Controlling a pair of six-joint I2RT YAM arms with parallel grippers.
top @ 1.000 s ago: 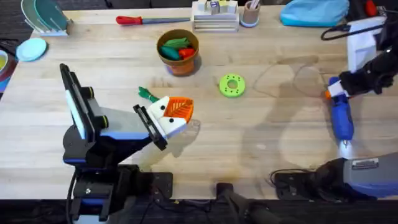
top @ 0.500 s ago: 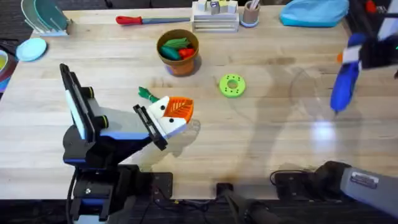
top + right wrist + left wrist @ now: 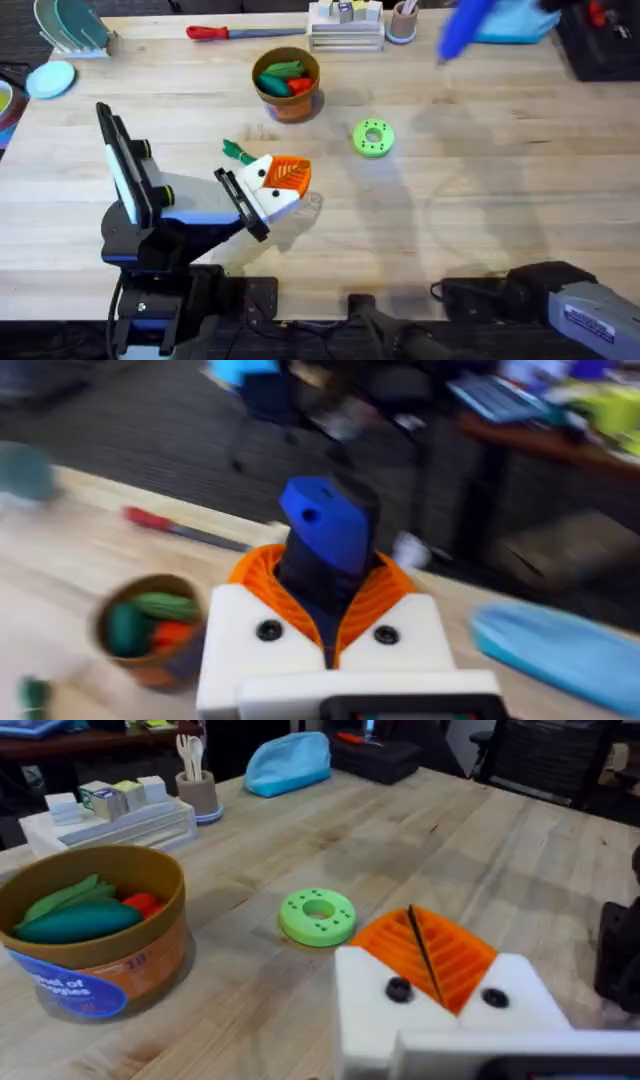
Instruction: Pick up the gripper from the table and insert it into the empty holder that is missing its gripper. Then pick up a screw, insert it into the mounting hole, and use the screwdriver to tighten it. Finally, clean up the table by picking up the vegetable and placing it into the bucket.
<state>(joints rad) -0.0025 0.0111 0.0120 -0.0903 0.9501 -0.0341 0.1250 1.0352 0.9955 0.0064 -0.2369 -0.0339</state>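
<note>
The blue screwdriver (image 3: 325, 525) stands between the orange pads of my right gripper (image 3: 325, 592), which is shut on it. From overhead the screwdriver (image 3: 463, 27) is a blue streak high over the table's far edge. My left gripper (image 3: 288, 176) rests low over the wooden table (image 3: 450, 220) with its orange pads (image 3: 455, 960) pressed together on nothing. The dark-green vegetable (image 3: 237, 152) lies on the table just beyond the left gripper. The brown-orange bucket (image 3: 288, 100), seen closer as (image 3: 95, 970), holds green and red toy vegetables. The gripper and the screw are in place on my left arm.
A flat green ring disc (image 3: 374, 138) lies mid-table, right of the bucket. A red-handled tool (image 3: 245, 32), a white block rack (image 3: 345, 30) and a light-blue pouch (image 3: 515, 20) line the far edge. A dish rack (image 3: 70, 28) stands far left.
The right arm has carried the screwdriver from low over the table's right side up and across to the far edge. The left arm and the vegetable have not moved.
</note>
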